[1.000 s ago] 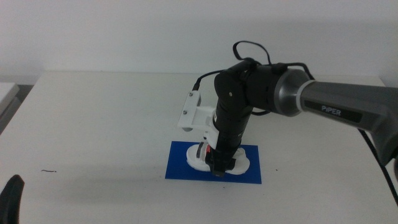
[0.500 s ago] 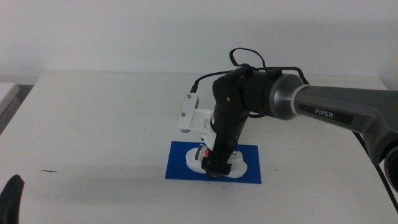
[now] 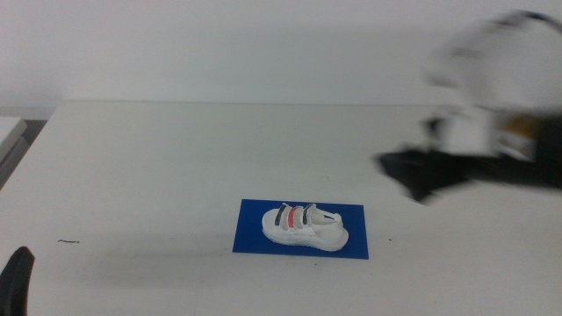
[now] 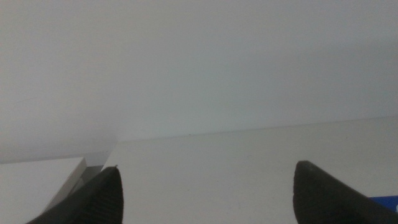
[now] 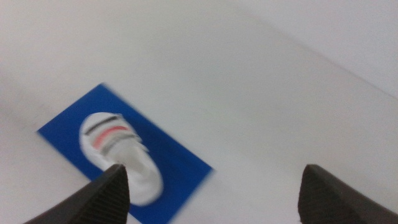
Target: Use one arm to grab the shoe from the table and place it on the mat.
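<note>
Resting place of the shoe: flat on the mat, sole down, well inside the blue edges, toe toward the picture's left in the middle view.
Straps: two dark, with a red one between them, across the top of the white upper; all readable in the middle view, smeared in the right wrist view.
Shoe in right wrist view: blurred white oval on the blue rectangle, nothing touching it.
Mat: lying on the table, toward the near edge, around the middle of the width.
Right gripper: up in the air at the right of the middle view, well apart from shoe and mat, heavily motion-blurred; in its own wrist view jaws spread wide with nothing between them.
Arm: only a smeared white, grey and black shape at the right edge.
Left gripper: up in the air at the near left corner, a dark tip showing at the bottom edge of the middle view; jaws wide apart, holding nothing.
</note>
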Motion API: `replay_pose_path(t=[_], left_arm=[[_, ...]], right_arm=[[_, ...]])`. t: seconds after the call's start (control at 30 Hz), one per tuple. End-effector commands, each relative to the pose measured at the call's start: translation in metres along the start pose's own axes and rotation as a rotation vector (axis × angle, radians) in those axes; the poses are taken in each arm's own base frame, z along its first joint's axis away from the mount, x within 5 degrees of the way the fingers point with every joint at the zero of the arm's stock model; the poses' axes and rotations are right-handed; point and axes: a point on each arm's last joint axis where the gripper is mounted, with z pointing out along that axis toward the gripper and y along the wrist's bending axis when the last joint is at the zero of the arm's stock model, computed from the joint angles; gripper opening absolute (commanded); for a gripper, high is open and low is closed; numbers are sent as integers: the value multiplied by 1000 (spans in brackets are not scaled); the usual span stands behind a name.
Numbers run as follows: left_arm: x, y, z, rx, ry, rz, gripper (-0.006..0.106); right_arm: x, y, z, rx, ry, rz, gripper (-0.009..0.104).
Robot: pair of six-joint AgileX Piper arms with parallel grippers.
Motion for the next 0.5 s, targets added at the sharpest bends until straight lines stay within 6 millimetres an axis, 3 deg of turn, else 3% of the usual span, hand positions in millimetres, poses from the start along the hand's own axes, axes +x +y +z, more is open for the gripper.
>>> replay_pose_path(t=[0.0, 0.1, 0.17, 0.3, 0.47], left_arm=[[-1, 0, 0, -2, -7, -3, 94], [-1, 0, 0, -2, -7, -3, 94], [-1, 0, 0, -2, -7, -3, 94], [-1, 0, 0, -2, -7, -3, 94], [-1, 0, 0, -2, -7, -3, 94]], right_arm=[[36, -10, -33, 69, -123, 111, 83], [81, -15, -66, 151, -187, 223, 83], [107, -15, -79, 196, -203, 284, 83], [146, -14, -92, 292, -234, 351, 83], [179, -10, -100, 402, -310, 402, 83]])
